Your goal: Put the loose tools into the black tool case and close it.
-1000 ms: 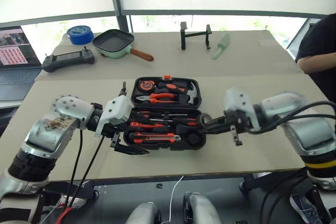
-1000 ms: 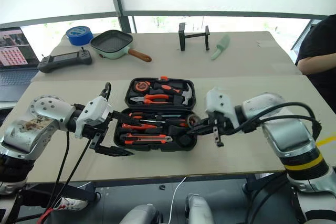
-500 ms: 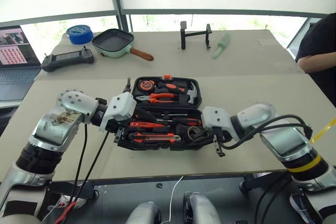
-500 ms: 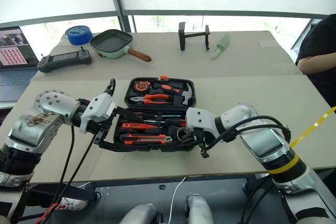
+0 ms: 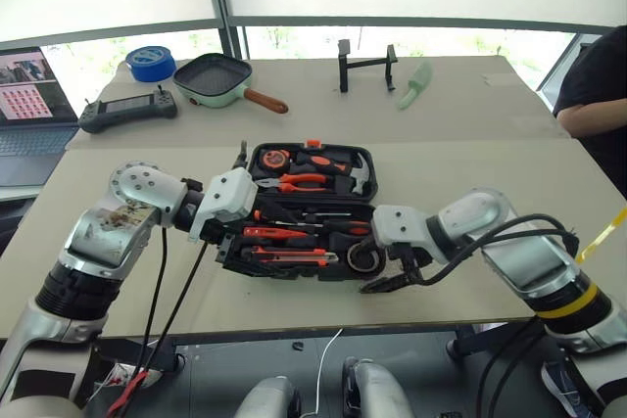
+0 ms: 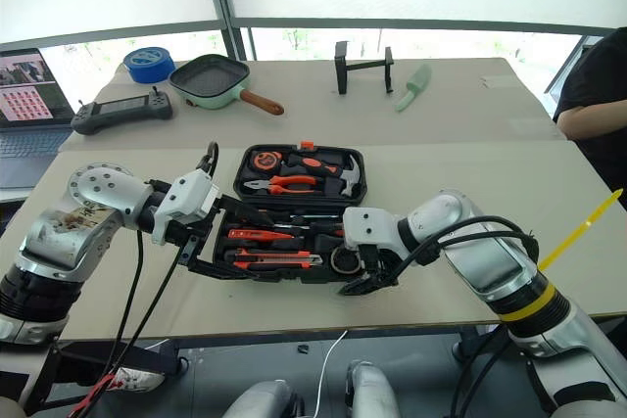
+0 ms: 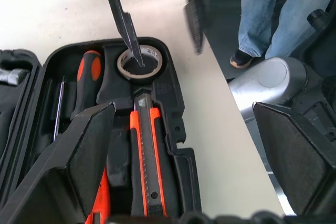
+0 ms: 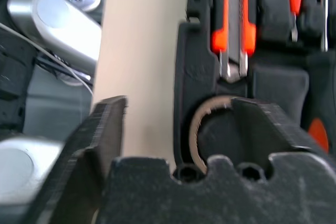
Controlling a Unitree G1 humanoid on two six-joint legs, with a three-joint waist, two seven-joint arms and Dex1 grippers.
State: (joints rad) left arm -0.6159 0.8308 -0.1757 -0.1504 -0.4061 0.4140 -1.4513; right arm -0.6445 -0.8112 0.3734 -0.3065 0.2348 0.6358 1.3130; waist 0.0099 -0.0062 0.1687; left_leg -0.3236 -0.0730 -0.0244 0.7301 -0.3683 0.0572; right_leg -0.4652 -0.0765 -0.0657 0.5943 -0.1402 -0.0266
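Beige table boards fill most of what we see, under a bright window. On them lies the black moulded plastic tool case, open flat, its far half holding pliers, a hammer and a tape measure in their recesses.

In the near half we make out a black-and-orange handled screwdriver and the orange-black utility knife lying lengthwise in its slot. The small beige tape roll sits in the round recess at the case's right corner. How many other screwdrivers lie there we cannot count, since our left arm covers the left end of the tray.

Our right gripper hangs at that right corner with its fingers spread apart and nothing between them. One finger reaches into the hole of the tape roll, the other stands outside the case wall over the table; whether the inner finger touches the roll is hard to tell.

Our left gripper is at the case's left end, fingers wide apart and empty, one finger over the tray, the other partly cut off by the wrist view's edge.

Farther back stand a green-rimmed square pan, a blue tape roll, a handheld controller and a laptop cut by the frame. A person's dark sleeve shows at the right edge.
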